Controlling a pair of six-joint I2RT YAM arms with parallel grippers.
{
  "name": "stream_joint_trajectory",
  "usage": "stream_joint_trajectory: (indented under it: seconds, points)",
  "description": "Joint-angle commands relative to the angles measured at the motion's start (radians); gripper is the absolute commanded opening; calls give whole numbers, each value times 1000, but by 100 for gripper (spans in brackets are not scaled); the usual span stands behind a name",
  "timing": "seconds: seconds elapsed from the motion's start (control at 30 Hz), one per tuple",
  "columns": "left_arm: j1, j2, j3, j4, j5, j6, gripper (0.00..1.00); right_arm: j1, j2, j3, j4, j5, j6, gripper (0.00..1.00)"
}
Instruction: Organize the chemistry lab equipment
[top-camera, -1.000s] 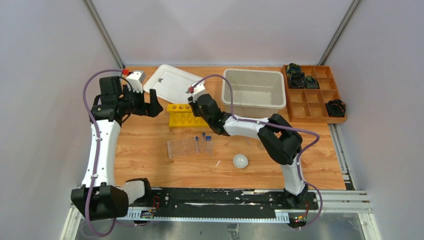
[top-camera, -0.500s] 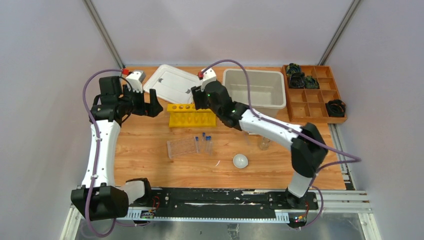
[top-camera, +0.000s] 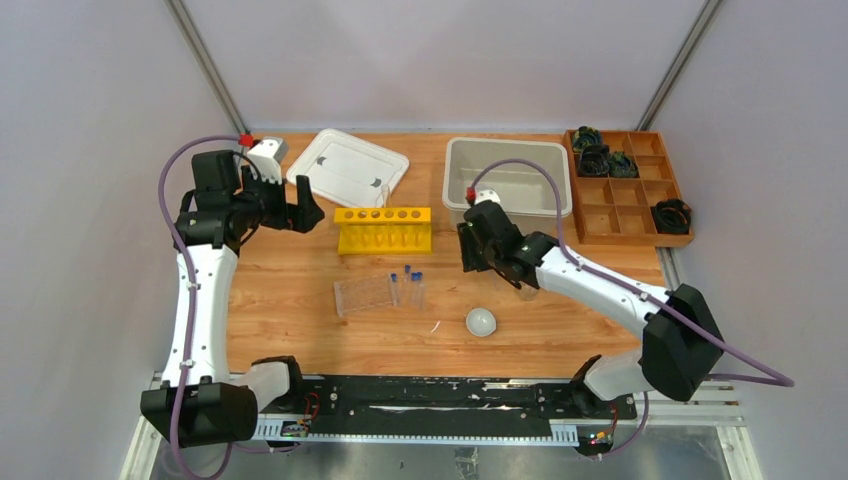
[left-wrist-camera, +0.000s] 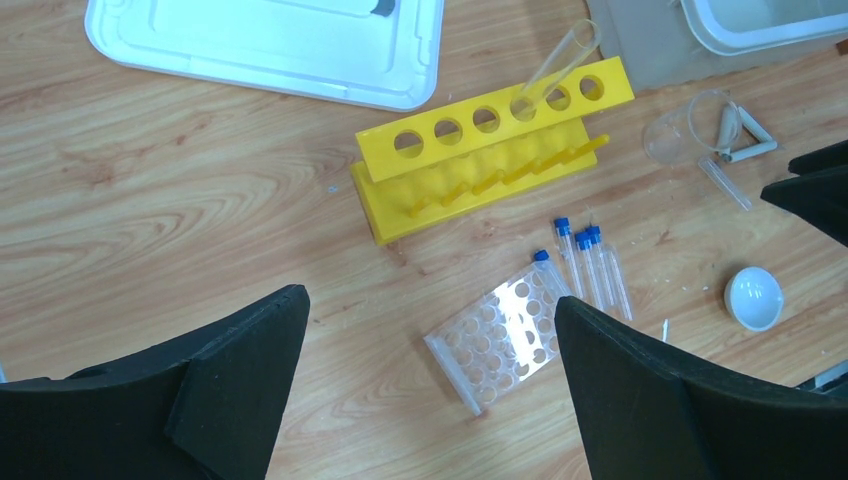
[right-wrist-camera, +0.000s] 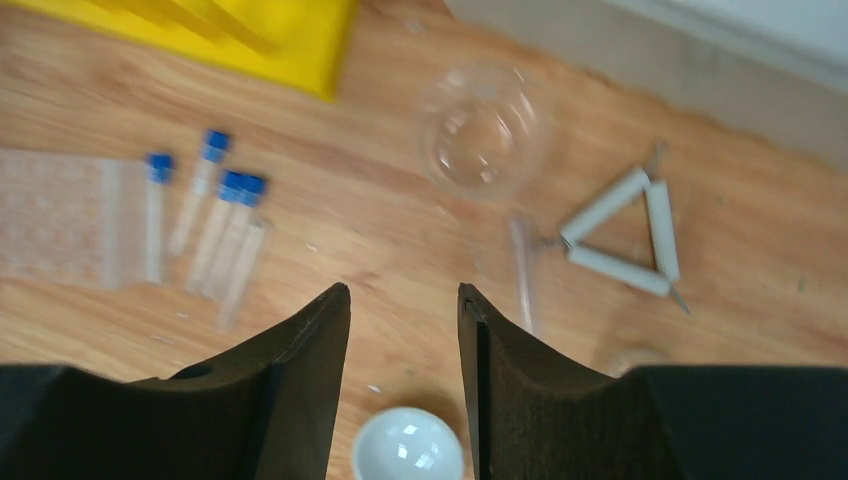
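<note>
On the wooden surface (top-camera: 300, 330), my right gripper (right-wrist-camera: 403, 292), empty and slightly parted, hovers above a loose glass tube (right-wrist-camera: 522, 265) at nine o'clock of the white triangle (right-wrist-camera: 605, 208); I should straddle its middle and close gently.

A bright yellow rack (top-camera: 384, 229) was seen on the orange-brown, wood-grained surface (top-camera: 300, 320). Near the yellow rack, blue caps were noted on clear tubes (left-wrist-camera: 590, 265), beside a colourless rack (left-wrist-camera: 497, 343). A white dish (top-camera: 481, 322) and a grey-white triangle (right-wrist-camera: 618, 270) were observed.
</note>
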Motion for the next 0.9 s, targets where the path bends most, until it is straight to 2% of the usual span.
stream_joint_trajectory:
  seconds: [0.0, 0.33, 0.67, 0.87]
  points:
    - [5, -14, 29, -8, 18, 8, 100, -66, -25, -88, -51, -66, 70, 49]
    - [5, -26, 31, -8, 32, 1, 100, -137, 40, -196, 38, -74, 73, 46]
    - [4, -32, 33, -8, 44, 3, 100, -178, 128, -215, 55, -70, 61, 45]
    - [5, -39, 35, -11, 51, 7, 100, -196, 165, -233, 85, -56, 58, 39]
